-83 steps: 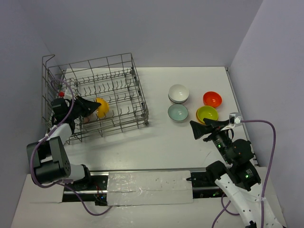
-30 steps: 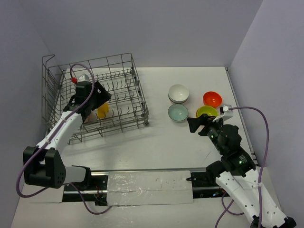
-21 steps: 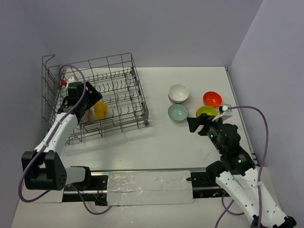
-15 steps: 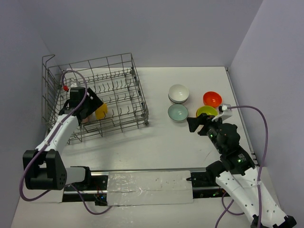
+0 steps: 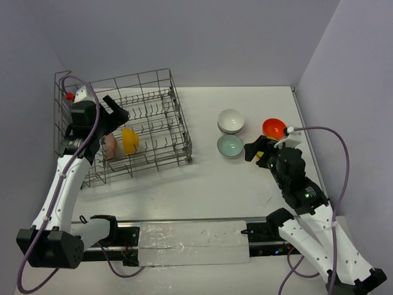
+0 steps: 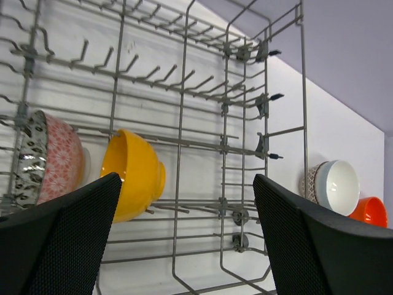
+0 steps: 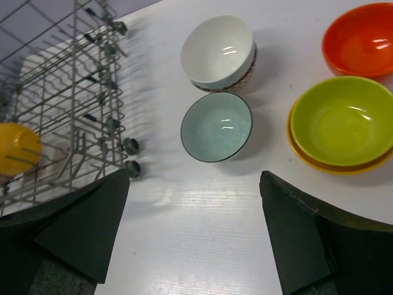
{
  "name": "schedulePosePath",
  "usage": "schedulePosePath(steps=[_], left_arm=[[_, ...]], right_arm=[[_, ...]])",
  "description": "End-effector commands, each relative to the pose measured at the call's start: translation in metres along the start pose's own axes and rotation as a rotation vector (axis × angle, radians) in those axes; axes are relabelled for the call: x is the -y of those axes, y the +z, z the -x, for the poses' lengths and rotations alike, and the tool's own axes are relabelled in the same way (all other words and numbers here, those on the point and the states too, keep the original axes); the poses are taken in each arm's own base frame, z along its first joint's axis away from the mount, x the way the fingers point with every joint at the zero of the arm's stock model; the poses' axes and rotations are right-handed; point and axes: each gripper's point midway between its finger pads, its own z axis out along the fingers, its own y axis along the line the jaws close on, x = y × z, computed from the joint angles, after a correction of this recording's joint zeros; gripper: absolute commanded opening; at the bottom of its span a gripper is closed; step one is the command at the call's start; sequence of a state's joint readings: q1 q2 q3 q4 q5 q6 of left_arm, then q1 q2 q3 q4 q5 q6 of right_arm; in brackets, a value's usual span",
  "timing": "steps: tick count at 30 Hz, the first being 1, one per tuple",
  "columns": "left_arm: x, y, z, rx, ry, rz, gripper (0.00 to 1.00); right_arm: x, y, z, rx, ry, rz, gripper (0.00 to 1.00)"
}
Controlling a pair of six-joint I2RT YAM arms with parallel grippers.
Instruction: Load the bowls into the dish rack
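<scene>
Top view looks down over everything; wrist views look down closer, sharing the dish rack (image 5: 182, 128).

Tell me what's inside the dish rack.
Inside the dish rack, a yellow bowl and a pinkish patterned bowl stand on edge between tines. The left arm covers part of the rack's left side.

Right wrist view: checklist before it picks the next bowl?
1. Right pincer open and empty: ok.
2. Pale green bowl upright, not stacked: ok.
3. Right pincer over that bowl: not ok, it is over bare table beside it.
4. Left pincer open, holding nothing: ok.
5. Yellow bowl and pink patterned bowl standing on edge in the dish rack: ok.
6. Free tine rows in the rack: ok.
</scene>
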State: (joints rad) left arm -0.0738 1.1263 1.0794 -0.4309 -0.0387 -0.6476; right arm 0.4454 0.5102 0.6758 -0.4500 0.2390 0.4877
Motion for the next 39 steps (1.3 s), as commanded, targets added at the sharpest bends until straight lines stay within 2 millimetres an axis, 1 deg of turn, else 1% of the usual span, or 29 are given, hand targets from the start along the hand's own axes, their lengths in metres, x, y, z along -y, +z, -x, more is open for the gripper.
schedulePosePath(steps=[1, 2, 3, 5, 6, 8, 10, 11, 12, 14, 15, 17, 18, 21, 23, 24, 26, 27, 28, 30, 31, 32, 33, 34, 35, 36, 37, 38, 39], left_arm=[[-0.001, -0.024, 0.021, 0.065, 0.103, 0.020, 0.95], [-0.006, -0.026, 0.019, 0.067, 0.138, 0.031, 0.98], [-0.009, -0.027, 0.018, 0.074, 0.152, 0.038, 0.99], [-0.012, -0.038, 0.025, 0.121, 0.189, 0.036, 0.99], [-0.017, -0.038, 0.019, 0.117, 0.200, 0.041, 0.99], [-0.016, -0.046, 0.023, 0.155, 0.218, 0.021, 0.99], [-0.020, -0.048, 0.015, 0.160, 0.226, 0.010, 0.99], [-0.017, -0.048, 0.014, 0.172, 0.228, -0.014, 0.99], [-0.021, -0.044, 0.004, 0.155, 0.232, -0.020, 0.99], [-0.015, -0.045, -0.003, 0.152, 0.252, -0.057, 0.99], [-0.017, -0.041, -0.012, 0.134, 0.260, -0.057, 0.99], [-0.014, -0.042, -0.019, 0.121, 0.275, -0.068, 0.99], [-0.018, -0.042, -0.023, 0.118, 0.279, -0.055, 0.99], [-0.017, -0.046, -0.025, 0.131, 0.291, -0.060, 0.99], [-0.011, -0.050, -0.026, 0.133, 0.301, -0.083, 0.99], [-0.008, -0.051, -0.026, 0.132, 0.302, -0.093, 0.99], [-0.002, -0.052, -0.026, 0.126, 0.305, -0.116, 0.99], [0.001, -0.054, -0.024, 0.129, 0.305, -0.126, 0.99], [0.006, -0.055, -0.025, 0.125, 0.304, -0.139, 0.99], [0.017, -0.060, -0.021, 0.132, 0.307, -0.174, 0.99], [0.025, -0.061, -0.024, 0.119, 0.311, -0.196, 0.99], [0.034, -0.064, -0.018, 0.129, 0.309, -0.217, 0.99], [0.040, -0.061, -0.021, 0.112, 0.313, -0.222, 0.99], [0.050, -0.062, -0.026, 0.094, 0.317, -0.243, 0.99], [0.061, -0.065, -0.023, 0.099, 0.317, -0.262, 0.99], [0.069, -0.065, -0.024, 0.096, 0.319, -0.275, 0.99], [0.085, -0.064, -0.037, 0.062, 0.342, -0.311, 0.99], [0.100, -0.066, -0.033, 0.081, 0.347, -0.336, 0.99], [0.113, -0.068, -0.037, 0.076, 0.358, -0.367, 0.99]], right_arm=[[0.015, 0.005, 0.016, 0.011, 0.039, -0.159, 0.96], [0.022, 0.007, 0.018, 0.018, 0.052, -0.215, 1.00], [0.025, 0.008, 0.022, 0.019, 0.054, -0.244, 1.00], [0.036, 0.017, 0.016, -0.019, 0.048, -0.329, 1.00], [0.040, 0.020, 0.016, -0.027, 0.050, -0.352, 1.00], [0.050, 0.028, 0.015, -0.047, 0.075, -0.408, 1.00], [0.058, 0.036, 0.014, -0.065, 0.098, -0.439, 0.99], [0.067, 0.038, 0.016, -0.062, 0.127, -0.471, 0.98], [0.069, 0.040, 0.015, -0.071, 0.142, -0.480, 0.97], [0.079, 0.046, 0.012, -0.084, 0.169, -0.525, 0.96], [0.085, 0.047, 0.013, -0.076, 0.178, -0.552, 0.96], [0.092, 0.051, 0.010, -0.083, 0.193, -0.589, 0.95], [0.095, 0.052, 0.011, -0.076, 0.201, -0.603, 0.95], [0.095, 0.059, 0.011, -0.067, 0.215, -0.602, 0.91], [0.087, 0.069, 0.008, -0.080, 0.237, -0.550, 0.86], [0.085, 0.074, -0.002, -0.110, 0.238, -0.539, 0.83], [0.078, 0.083, -0.012, -0.150, 0.265, -0.516, 0.82], [0.078, 0.088, -0.021, -0.178, 0.256, -0.526, 0.81], [0.070, 0.092, -0.027, -0.195, 0.243, -0.511, 0.82], [0.066, 0.098, -0.035, -0.218, 0.217, -0.520, 0.82], [0.062, 0.101, -0.036, -0.221, 0.205, -0.504, 0.82], [0.057, 0.103, -0.038, -0.233, 0.209, -0.482, 0.82], [0.057, 0.105, -0.043, -0.247, 0.210, -0.475, 0.82], [0.054, 0.108, -0.043, -0.246, 0.208, -0.457, 0.82], [0.051, 0.109, -0.047, -0.262, 0.210, -0.438, 0.82], [0.050, 0.109, -0.047, -0.260, 0.212, -0.430, 0.82], [0.050, 0.109, -0.047, -0.258, 0.206, -0.423, 0.82], [0.050, 0.107, -0.047, -0.257, 0.200, -0.420, 0.82], [0.050, 0.102, -0.041, -0.235, 0.198, -0.413, 0.82]])
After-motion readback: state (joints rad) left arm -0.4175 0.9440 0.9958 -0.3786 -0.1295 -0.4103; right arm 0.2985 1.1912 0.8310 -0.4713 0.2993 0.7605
